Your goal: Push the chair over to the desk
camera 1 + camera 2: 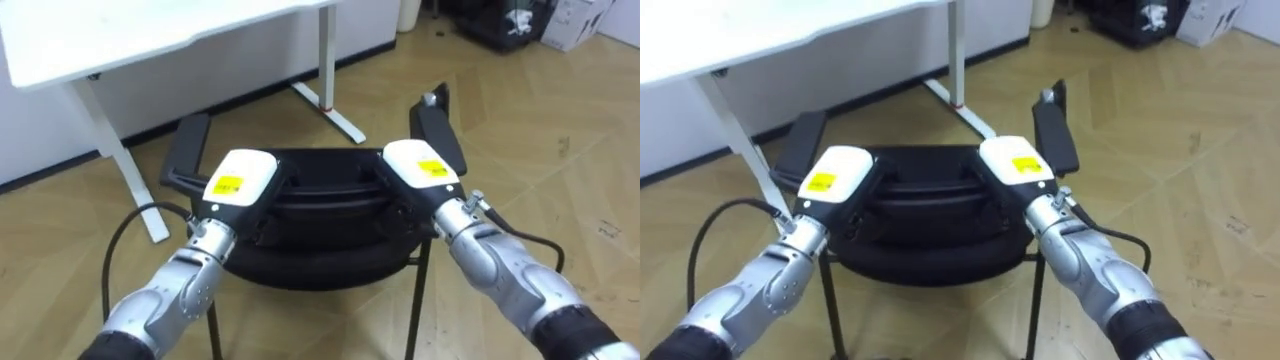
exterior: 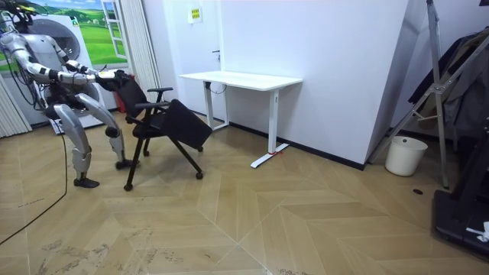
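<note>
Left hand (image 1: 238, 182): arm stretched forward, back of hand up, set on the top edge of the chair (image 1: 320, 220) backrest; how it holds cannot be told. Right hand (image 1: 422, 166): same pose, same edge, well apart from the left; hold likewise cannot be told. Each bears a yellow sticker, print unreadable. Chair: black, with armrests, on wood floor (image 1: 540, 140), between the robot and a white desk (image 1: 150, 35).

Both arms stretched fwd, approx parallel, elbows slightly bent. L robot hand (image 1: 240, 178) & R robot hand (image 1: 422, 165) level w/ each other, well apart, backs facing up. Wrists near straight. Room view: arms out at chest height, knees bent.
</note>
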You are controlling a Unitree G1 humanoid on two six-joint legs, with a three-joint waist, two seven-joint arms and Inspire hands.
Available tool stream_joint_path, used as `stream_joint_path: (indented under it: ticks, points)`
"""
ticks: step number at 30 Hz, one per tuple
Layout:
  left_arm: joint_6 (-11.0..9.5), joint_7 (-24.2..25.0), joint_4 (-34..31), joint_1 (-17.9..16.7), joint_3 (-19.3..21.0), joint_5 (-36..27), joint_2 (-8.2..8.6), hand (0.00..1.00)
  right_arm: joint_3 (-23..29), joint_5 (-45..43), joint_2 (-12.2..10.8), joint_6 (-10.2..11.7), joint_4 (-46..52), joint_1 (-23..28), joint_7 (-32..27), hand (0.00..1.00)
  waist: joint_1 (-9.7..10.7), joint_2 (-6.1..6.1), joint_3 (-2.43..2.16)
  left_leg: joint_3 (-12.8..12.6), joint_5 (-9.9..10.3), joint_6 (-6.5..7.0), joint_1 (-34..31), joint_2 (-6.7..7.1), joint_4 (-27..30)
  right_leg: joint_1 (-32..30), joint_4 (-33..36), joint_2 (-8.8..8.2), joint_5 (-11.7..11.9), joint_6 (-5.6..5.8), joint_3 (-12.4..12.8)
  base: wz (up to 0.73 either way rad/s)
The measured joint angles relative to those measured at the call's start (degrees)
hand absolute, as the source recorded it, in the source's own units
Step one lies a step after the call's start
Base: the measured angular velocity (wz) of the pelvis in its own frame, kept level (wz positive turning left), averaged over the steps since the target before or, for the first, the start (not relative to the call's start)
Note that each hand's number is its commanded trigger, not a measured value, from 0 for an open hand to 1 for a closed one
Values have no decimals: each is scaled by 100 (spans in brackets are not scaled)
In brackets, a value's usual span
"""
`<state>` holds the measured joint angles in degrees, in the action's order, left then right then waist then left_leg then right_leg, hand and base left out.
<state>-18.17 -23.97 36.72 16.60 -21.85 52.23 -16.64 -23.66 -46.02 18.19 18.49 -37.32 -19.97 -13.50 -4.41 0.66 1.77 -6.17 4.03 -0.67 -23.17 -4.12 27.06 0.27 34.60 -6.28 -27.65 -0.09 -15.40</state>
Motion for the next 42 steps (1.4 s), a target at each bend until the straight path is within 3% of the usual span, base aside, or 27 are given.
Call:
stream_joint_path:
  ticks: [2,3,4,5,6,7,8,9,10,11,13,14,17,19,20,21,25,27,29,31,32,34,36,39,41,42]
  points:
    - [-14,3,-50,30,0,-1,-25,100,10,-18,7,-9,27,-7,-83,100,-49,44,-40,-200,-45,43,-11,21,180,16,-3,-146,-75,143,143,-40]
    - [-34,41,-52,72,1,-1,-44,100,22,-16,1,-23,31,-9,-105,100,-70,89,-104,-227,16,138,-4,153,361,60,48,-331,-122,231,147,-36]
    - [-77,59,-10,187,2,0,-76,100,24,21,-2,-39,15,-58,-145,100,-134,178,-109,-302,237,443,30,314,610,68,302,-562,-222,377,151,-38]
    - [-98,60,27,263,2,0,-94,100,24,54,-8,-51,-5,-99,-152,100,-176,242,-84,-323,362,513,42,402,741,27,568,-675,-274,416,161,-51]
    - [-116,57,143,455,5,-11,-78,100,24,89,-14,-126,-32,-241,-145,100,-240,220,3,-311,659,603,34,439,1096,-285,1412,-807,-136,377,265,-56]
    - [-181,14,324,600,21,-15,-82,100,21,86,-64,-189,-91,-344,-150,100,-303,143,64,-303,869,651,41,423,1343,-719,2270,-904,378,325,526,-50]
    - [-237,-25,450,672,22,-14,-86,100,22,85,-82,-190,-147,-377,-168,100,-304,110,82,-304,949,671,63,416,1408,-883,2586,-972,683,316,612,-30]
    - [-327,-43,599,782,22,-4,-91,100,23,100,-115,-175,-225,-406,-218,100,-332,98,90,-304,1073,697,123,405,1471,-1164,3038,-976,1211,317,732,-24]
    - [-354,-66,617,816,22,-1,-146,100,18,106,-181,-179,-281,-456,-248,100,-364,99,94,-295,1166,710,159,388,1481,-1470,3364,-893,1423,347,910,-29]
    - [-362,-88,631,846,22,-6,-180,100,10,106,-209,-185,-305,-495,-269,100,-361,84,107,-265,1200,707,178,379,1481,-1623,3448,-840,1385,359,947,-25]
    - [-478,-165,887,1089,21,-5,-212,100,-7,96,-245,-197,-398,-625,-375,100,-364,-28,180,-51,1286,678,212,325,1480,-2173,3399,-606,1218,379,850,2]
    - [-495,-170,942,1150,17,-5,-213,100,-5,96,-252,-204,-418,-646,-410,100,-357,-27,187,-22,1302,667,208,310,1480,-2325,3272,-572,1204,395,817,20]
    - [-514,-281,1132,1313,-76,-27,-240,100,-9,107,-313,-244,-504,-713,-510,100,-257,-23,192,160,1414,564,243,259,1480,-2653,1932,-443,1201,407,520,26]
    - [-515,-375,1218,1310,-95,-27,-236,100,-40,102,-338,-242,-550,-731,-525,100,-202,29,200,208,1555,456,365,257,1481,-2543,533,-356,1448,311,444,27]
    - [-515,-399,1231,1302,-96,-27,-230,100,-45,102,-341,-242,-551,-731,-525,100,-200,51,193,215,1593,421,393,257,1482,-2496,295,-338,1507,282,441,30]
    - [-505,-458,1252,1290,-95,-28,-212,100,-61,91,-334,-241,-551,-753,-526,100,-183,70,180,293,1657,325,426,250,1506,-2437,209,-306,1679,159,419,30]
    - [-405,-690,1254,1295,-93,-16,-217,100,-159,100,-343,-262,-674,-1017,-507,100,-297,97,148,452,1887,-106,539,-39,1617,-2378,464,-49,1469,-247,217,3]
    - [-336,-757,1256,1288,-73,-22,-186,100,-197,99,-339,-300,-676,-1093,-492,100,-393,50,150,495,1998,-231,593,-164,1791,-2333,693,63,1279,-418,134,7]
    - [-258,-807,1252,1310,-73,-22,-163,100,-196,106,-339,-312,-705,-1174,-425,100,-410,49,156,476,1934,-322,448,-351,2410,-2271,980,144,970,-535,55,16]
    - [-183,-881,1264,1304,-75,-42,-121,100,-234,135,-336,-309,-770,-1244,-362,100,-479,28,177,538,1425,-272,12,-528,3538,-2182,1401,125,568,-710,-79,7]
    - [-164,-901,1267,1291,-75,-45,-104,100,-249,133,-327,-309,-765,-1249,-360,100,-486,11,189,583,1269,-271,-93,-550,3760,-2128,1469,100,482,-756,-163,27]
    - [-76,-929,1271,1286,-85,-57,-29,100,-262,126,-277,-308,-753,-1255,-360,100,-404,27,200,745,728,-233,-391,-537,4300,-1981,1671,22,213,-801,-367,48]
    - [-58,-936,1290,1274,-85,-81,5,100,-281,117,-256,-308,-757,-1256,-359,100,-389,84,215,773,612,-237,-418,-528,4371,-1905,1759,-12,105,-894,-419,31]
    - [40,-999,1286,1225,-85,-92,121,100,-322,98,-150,-309,-714,-1292,-370,100,-379,23,236,681,701,-177,-572,-524,4202,-1839,1836,-99,-80,-947,-537,18]
    - [63,-1075,1275,1198,-85,-93,153,100,-399,117,-78,-307,-690,-1326,-382,100,-375,43,232,551,712,-194,-709,-477,3816,-1823,1832,-162,-158,-911,-578,13]
    - [80,-1082,1267,1204,-84,-94,191,100,-410,116,-72,-307,-640,-1326,-390,100,-366,21,223,477,711,-198,-773,-401,3302,-1818,1819,-215,-189,-889,-603,16]
